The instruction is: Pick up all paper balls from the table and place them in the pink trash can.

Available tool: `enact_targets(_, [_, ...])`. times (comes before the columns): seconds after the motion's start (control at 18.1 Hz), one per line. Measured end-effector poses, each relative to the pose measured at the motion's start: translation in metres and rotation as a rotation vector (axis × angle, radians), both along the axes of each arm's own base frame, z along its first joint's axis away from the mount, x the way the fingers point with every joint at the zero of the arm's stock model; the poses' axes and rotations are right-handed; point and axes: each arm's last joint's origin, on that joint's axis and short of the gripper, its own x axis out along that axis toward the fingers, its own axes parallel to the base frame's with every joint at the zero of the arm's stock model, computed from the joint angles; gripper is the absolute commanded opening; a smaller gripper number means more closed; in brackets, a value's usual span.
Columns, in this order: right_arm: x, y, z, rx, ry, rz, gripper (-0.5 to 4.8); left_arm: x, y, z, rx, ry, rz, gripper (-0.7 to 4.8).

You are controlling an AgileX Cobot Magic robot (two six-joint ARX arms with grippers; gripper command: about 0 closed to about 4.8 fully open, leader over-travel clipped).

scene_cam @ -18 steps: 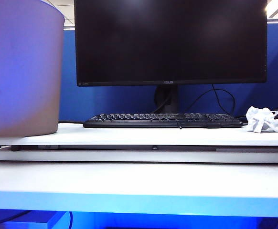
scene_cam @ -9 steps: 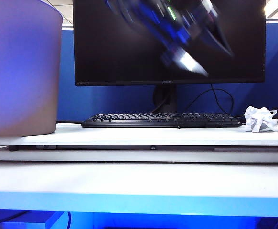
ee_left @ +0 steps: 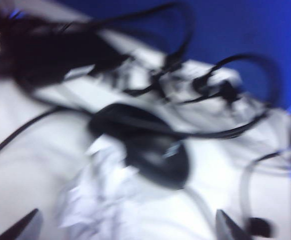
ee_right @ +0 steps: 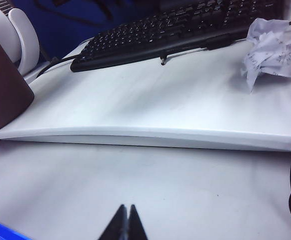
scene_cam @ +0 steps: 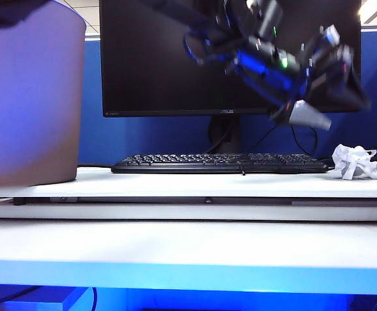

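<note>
Paper ball [scene_cam: 355, 162], white and crumpled, sits at the right edge of the raised platform board [scene_cam: 175, 186], just past the right end of the black keyboard [scene_cam: 219, 163]. The left wrist view shows it blurred among dark cables [ee_left: 220, 131] and a black rounded object I cannot identify. The left gripper [scene_cam: 318, 110] hangs above the ball, reaching across to the right side, jaws spread wide and empty; its image is smeared, so its exact aim is unclear. The right gripper [ee_right: 125, 226] rests low over the front of the table [scene_cam: 188, 243], fingertips pressed together, holding nothing. The pink trash can [scene_cam: 30, 97] stands at the far left edge of the platform. Risks, as I judge them: a fast descent could snag a cable with a finger, drag the clutter, or knock the light ball off the edge. A long carry to the bin could also drop a loosely pinched wad.
</note>
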Motion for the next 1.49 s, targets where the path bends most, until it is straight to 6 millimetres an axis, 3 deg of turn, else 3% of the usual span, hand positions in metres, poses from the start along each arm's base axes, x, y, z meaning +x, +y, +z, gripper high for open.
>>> enact_targets(0.11, [0.0, 0.0, 0.0, 0.0, 0.002, 0.0, -0.01, 0.004, -0.004, -0.017, 0.024, 0.001, 0.029, 4.79])
enact_targets(0.44, [0.0, 0.0, 0.0, -0.001, 0.003, -0.003, -0.01, 0.005, -0.012, -0.029, 0.005, -0.02, 0.023, 4.79])
enact_targets(0.66, [0.0, 0.0, 0.0, -0.001, 0.004, -0.003, -0.01, 0.008, -0.015, -0.049, 0.027, 0.005, 0.027, 4.72])
enact_targets(0.72, [0.0, 0.0, 0.0, -0.001, 0.004, -0.003, -0.01, 0.008, -0.015, -0.05, 0.028, 0.006, 0.029, 4.07])
enact_targets(0.83, [0.0, 0.0, 0.0, -0.001, 0.004, -0.003, -0.01, 0.008, -0.015, -0.051, 0.028, 0.006, 0.033, -0.09])
enact_targets(1.33, [0.0, 0.0, 0.0, -0.001, 0.004, -0.003, -0.01, 0.008, -0.013, -0.043, 0.036, 0.032, 0.073, -0.06])
enact_targets(1.38, [0.0, 0.0, 0.0, -0.001, 0.003, -0.003, -0.01, 0.009, -0.008, -0.034, 0.058, 0.029, 0.104, -0.06])
enact_targets(1.49, [0.0, 0.0, 0.0, 0.0, -0.001, -0.003, -0.01, 0.013, 0.013, 0.003, 0.061, -0.023, 0.151, -0.06])
